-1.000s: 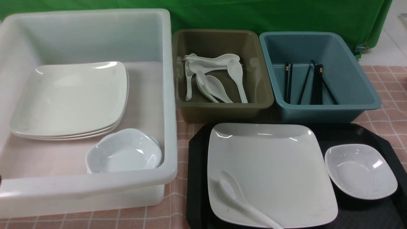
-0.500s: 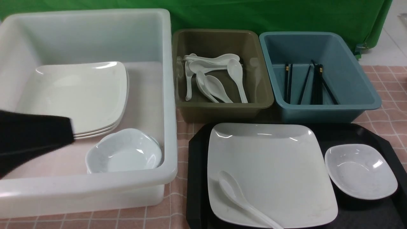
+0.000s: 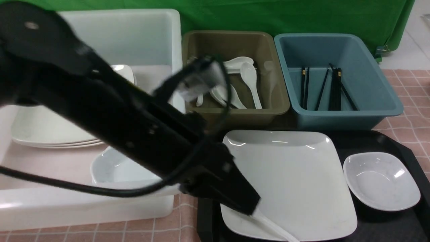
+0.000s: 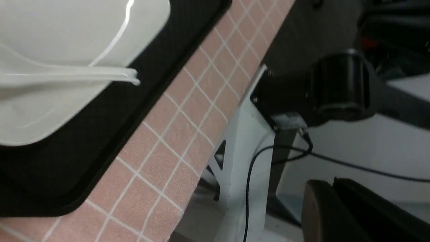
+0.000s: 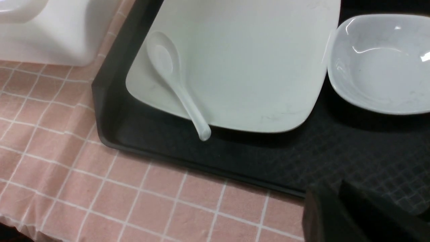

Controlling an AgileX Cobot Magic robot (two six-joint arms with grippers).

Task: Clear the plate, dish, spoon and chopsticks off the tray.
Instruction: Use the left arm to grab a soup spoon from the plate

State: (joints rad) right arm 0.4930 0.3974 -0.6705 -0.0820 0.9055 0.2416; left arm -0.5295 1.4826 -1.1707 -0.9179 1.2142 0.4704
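Black left arm (image 3: 100, 101) slants across the white bin (image 3: 84, 201), and the left gripper (image 3: 243, 201) hangs in front of the near left corner of the plate (image 3: 295, 174), too blurred to tell whether its jaws are apart. Front view hides the bowl of the spoon (image 5: 174, 77); the right wrist view shows it whole, lying loose on the plate, handle poking past the rim over the tray (image 3: 386, 227). Right again, the dish (image 3: 381, 181) rests on the tray beside the plate. The right gripper (image 5: 336, 215), seemingly that dark corner shape, is part open.
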